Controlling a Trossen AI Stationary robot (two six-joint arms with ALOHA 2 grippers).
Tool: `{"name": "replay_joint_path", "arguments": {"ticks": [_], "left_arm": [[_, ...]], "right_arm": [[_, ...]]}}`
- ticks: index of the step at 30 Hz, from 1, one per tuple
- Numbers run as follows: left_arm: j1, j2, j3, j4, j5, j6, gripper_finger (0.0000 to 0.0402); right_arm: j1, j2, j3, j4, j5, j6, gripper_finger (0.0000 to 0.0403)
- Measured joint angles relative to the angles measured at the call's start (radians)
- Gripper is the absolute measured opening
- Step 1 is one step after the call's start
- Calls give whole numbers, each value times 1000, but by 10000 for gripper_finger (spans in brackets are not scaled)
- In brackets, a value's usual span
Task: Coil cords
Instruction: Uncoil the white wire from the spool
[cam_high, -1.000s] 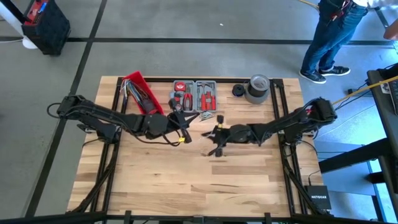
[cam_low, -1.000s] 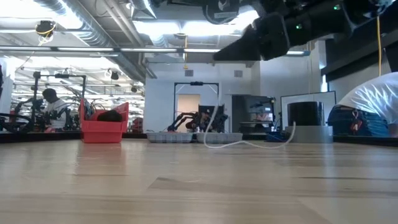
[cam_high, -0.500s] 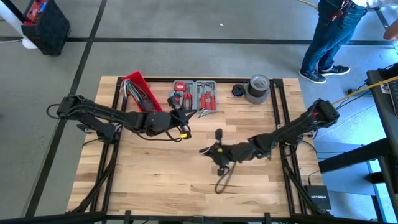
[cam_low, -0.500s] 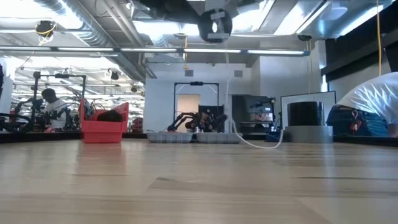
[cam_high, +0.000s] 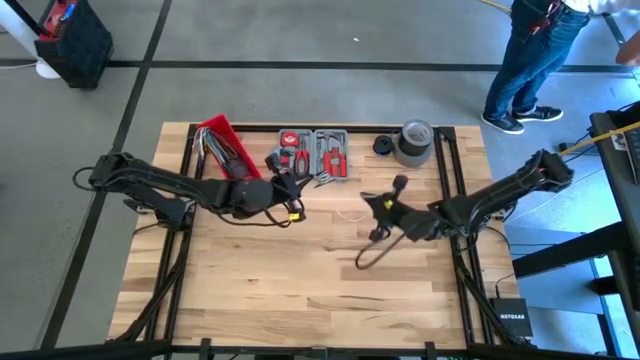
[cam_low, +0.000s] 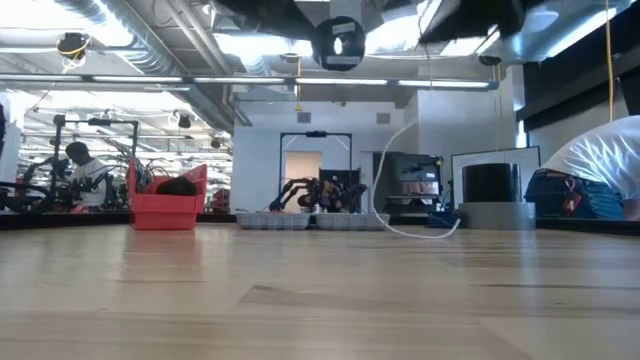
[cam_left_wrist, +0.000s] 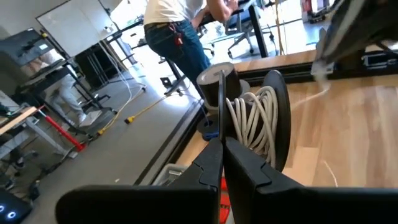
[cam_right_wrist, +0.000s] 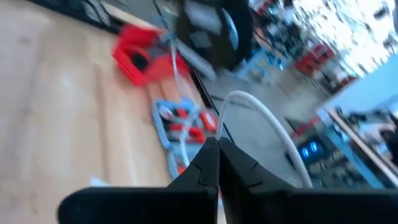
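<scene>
The white cord is thin, round and limp, far thinner than the fingers. It should weigh almost nothing and sag wherever it is not carried. It looks smooth-sheathed, so I judge it could slide through a loose pinch, and it will spring into loose arcs rather than lie where it is put.

Part of it is wound in neat turns on a black reel with flat round flanges. The left gripper holds this reel up over the far middle of the table, just near of the grey tool tray. Its fingers are pressed together on the edge of one flange.

From there the free length drops to the bare wooden table, trails along the planks and rises to the right gripper, which hangs right of centre. Its fingers are pinched tight on the cord, which arcs away stiffly from the tips.

A thin dark loop hangs just near of that gripper; it is the right arm's own cable.

The best hold seems to be close to the reel, on a short taut stretch, so that each turn lays against the last. A hold far along would leave slack to kink.

The grey tape roll stands at the far right
</scene>
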Motion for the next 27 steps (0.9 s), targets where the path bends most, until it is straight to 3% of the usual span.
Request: {"name": "replay_joint_path", "arguments": {"ticks": [3, 7, 12, 17, 19, 23, 27], "left_arm": [[-15, -16, 0, 1, -2, 0, 5], [-35, -26, 0, 22, -2, 2, 5], [-43, -26, 0, 28, -2, 14, 5], [-43, -26, 0, 25, -3, 14, 5], [-43, -26, 0, 25, -3, 14, 5], [-43, -26, 0, 35, -3, 11, 5], [-43, -26, 0, 47, -3, -1, 5]], "right_arm": [[-60, -30, -66, -2, -25, 70, 3], [-147, -19, -115, -6, -154, 209, 6], [-206, -11, -101, -69, -424, 323, 61], [-206, -11, -17, -268, -770, 397, 129], [-206, -11, 19, -359, -841, 429, 146], [-206, -11, 36, -349, -784, 444, 162], [-207, 27, 3, -20, -610, 348, 162]]}}
